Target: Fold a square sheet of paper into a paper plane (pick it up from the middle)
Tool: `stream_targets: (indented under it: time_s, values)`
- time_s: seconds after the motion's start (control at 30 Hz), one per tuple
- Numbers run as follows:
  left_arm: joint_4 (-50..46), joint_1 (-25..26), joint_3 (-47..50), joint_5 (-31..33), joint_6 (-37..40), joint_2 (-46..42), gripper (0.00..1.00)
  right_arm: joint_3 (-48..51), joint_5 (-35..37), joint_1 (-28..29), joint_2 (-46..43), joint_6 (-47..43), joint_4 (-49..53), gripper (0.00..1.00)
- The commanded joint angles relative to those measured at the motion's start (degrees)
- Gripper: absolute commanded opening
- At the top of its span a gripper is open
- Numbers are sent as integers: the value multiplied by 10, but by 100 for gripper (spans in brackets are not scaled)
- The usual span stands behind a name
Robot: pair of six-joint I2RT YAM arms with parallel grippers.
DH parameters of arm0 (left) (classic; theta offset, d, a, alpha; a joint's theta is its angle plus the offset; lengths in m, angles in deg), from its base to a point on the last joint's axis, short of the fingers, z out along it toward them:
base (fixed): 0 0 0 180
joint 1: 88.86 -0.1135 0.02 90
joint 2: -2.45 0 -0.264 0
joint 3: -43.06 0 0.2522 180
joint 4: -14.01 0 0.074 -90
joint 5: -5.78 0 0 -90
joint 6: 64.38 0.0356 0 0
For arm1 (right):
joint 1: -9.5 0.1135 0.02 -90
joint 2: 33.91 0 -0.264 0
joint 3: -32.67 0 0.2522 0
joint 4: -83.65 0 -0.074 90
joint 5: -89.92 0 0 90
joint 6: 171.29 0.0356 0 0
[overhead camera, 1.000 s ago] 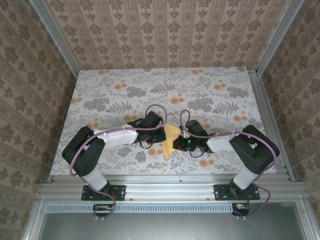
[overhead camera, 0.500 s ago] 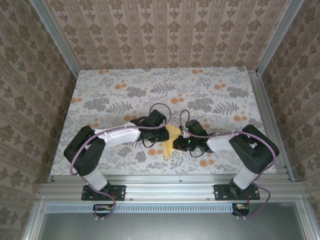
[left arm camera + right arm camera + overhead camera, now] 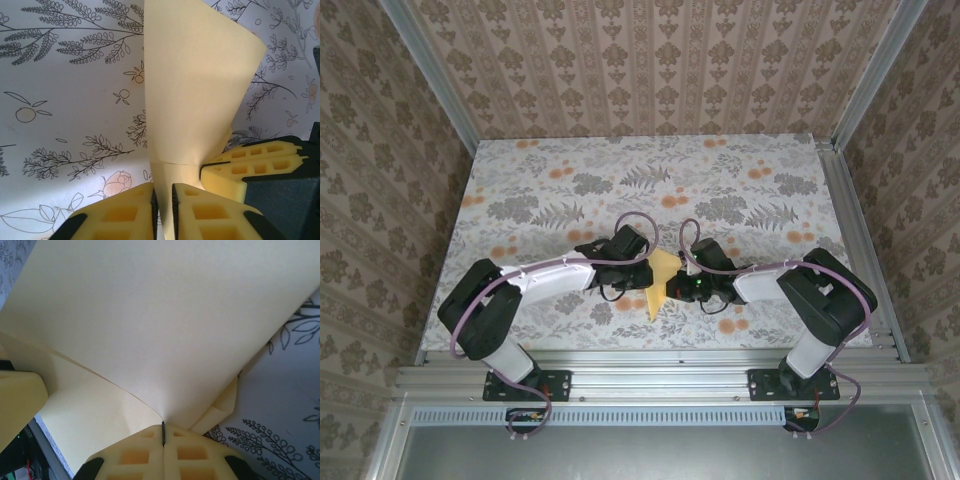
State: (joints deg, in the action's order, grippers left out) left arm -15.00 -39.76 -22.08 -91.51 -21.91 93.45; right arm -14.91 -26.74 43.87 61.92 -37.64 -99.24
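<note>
Square sheet of paper [image 3: 662, 282], partly folded and lifted off the bench [image 3: 540, 190], is held toward 6 o'clock of the bench's middle, between both tools. At its 3 o'clock the right tool [image 3: 163, 432] is clamped tight on the sheet. At 9 o'clock the left tool [image 3: 162, 195] has its jaws drawn narrow about a lower edge; whether it truly pinches cannot be told. For a clean crease, the right hold should be fixed and the layers aligned before pressure is applied.
</note>
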Motion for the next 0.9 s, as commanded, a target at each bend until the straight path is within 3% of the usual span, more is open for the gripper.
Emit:
stream_targets:
  time_s: [0.0,0.2,0.87]
  values:
    - [-9,8,9,-6,-1,-8,14,2,36,4,40,-10,21,0]
    - [-16,18,9,-6,0,3,0,8,35,4,40,-10,15,0]
    - [-10,28,-50,-15,2,53,0,17,29,3,43,-8,1,0]
